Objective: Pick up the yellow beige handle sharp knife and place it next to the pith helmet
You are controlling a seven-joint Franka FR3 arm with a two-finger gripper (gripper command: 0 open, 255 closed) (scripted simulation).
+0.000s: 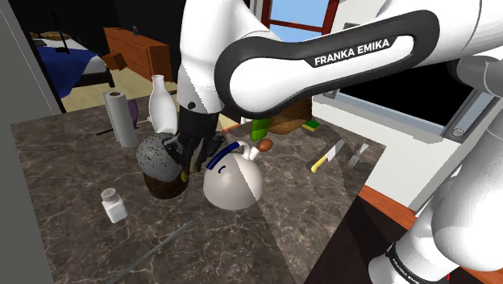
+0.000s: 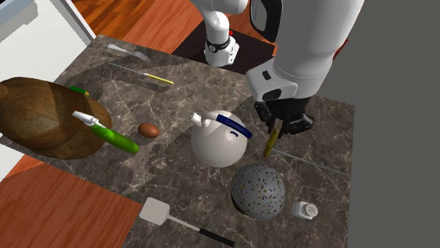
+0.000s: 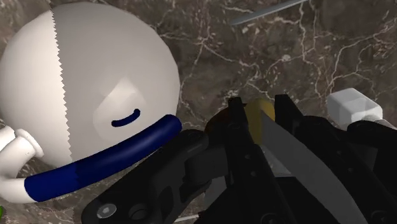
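Observation:
The white domed kettle with a dark blue handle rests on the marble counter [image 1: 306,218]. My gripper [image 1: 189,157] [image 2: 282,123] [image 3: 261,107] hovers right beside it, between the kettle and a speckled ball, and is shut on the knife. The knife's yellow-beige handle [image 2: 270,141] [image 3: 259,119] sticks out below the fingers, pointing down at the counter. Its grey blade [image 3: 299,159] runs back between the jaws. Whether the handle touches the counter is unclear.
A speckled dark ball [image 1: 160,155] [image 2: 258,190] and a salt shaker [image 1: 114,205] [image 2: 305,209] stand close by. A second yellow-handled knife [image 1: 326,157] [image 2: 151,76] and a fork [image 1: 359,155] lie near the counter edge. A spatula [image 2: 183,220], an egg [image 2: 148,129], a green bottle [image 2: 116,137], a paper roll [image 1: 121,117] and a white bottle [image 1: 161,101] also stand about.

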